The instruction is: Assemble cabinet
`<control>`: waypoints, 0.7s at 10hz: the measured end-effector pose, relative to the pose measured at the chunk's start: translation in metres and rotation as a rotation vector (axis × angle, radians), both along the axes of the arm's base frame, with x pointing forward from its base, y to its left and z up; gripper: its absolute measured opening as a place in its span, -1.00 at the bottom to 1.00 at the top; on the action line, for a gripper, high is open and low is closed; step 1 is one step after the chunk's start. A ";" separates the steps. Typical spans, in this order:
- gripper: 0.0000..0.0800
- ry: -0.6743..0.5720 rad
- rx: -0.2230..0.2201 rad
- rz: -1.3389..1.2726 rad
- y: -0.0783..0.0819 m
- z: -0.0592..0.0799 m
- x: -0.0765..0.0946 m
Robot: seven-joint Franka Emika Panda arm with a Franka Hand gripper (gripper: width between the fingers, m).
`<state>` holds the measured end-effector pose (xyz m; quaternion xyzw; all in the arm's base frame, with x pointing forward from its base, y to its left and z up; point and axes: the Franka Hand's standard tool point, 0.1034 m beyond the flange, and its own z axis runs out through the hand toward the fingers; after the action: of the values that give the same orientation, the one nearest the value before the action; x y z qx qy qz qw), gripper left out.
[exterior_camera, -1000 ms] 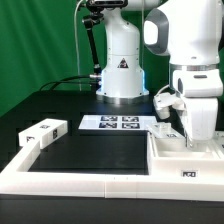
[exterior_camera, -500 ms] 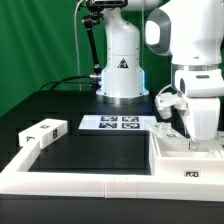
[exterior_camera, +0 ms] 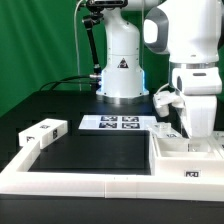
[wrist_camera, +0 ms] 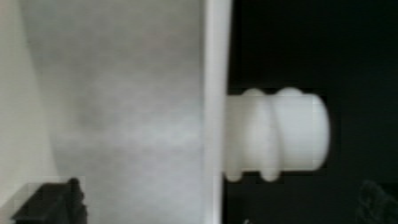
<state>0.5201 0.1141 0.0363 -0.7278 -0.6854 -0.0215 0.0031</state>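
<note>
While gripper (exterior_camera: 189,137) hangs over cabinet (exterior_camera: 180,160), mat (exterior_camera: 95,152) open.

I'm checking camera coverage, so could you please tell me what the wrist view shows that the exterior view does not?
Only the wrist view shows a ridged white knob jutting from a panel's edge, and two dark fingertips, set wide apart. Only the exterior view shows the robot base, the marker board, a small loose white piece and the border rail. Both show the white cabinet.
</note>
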 end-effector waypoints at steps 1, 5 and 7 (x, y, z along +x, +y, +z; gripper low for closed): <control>0.97 -0.004 -0.003 -0.016 0.000 0.008 -0.006; 0.99 -0.023 0.007 -0.142 0.028 0.032 -0.046; 0.99 -0.042 0.045 -0.147 0.057 0.026 -0.063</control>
<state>0.4568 0.1711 0.0620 -0.7753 -0.6294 -0.0524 0.0032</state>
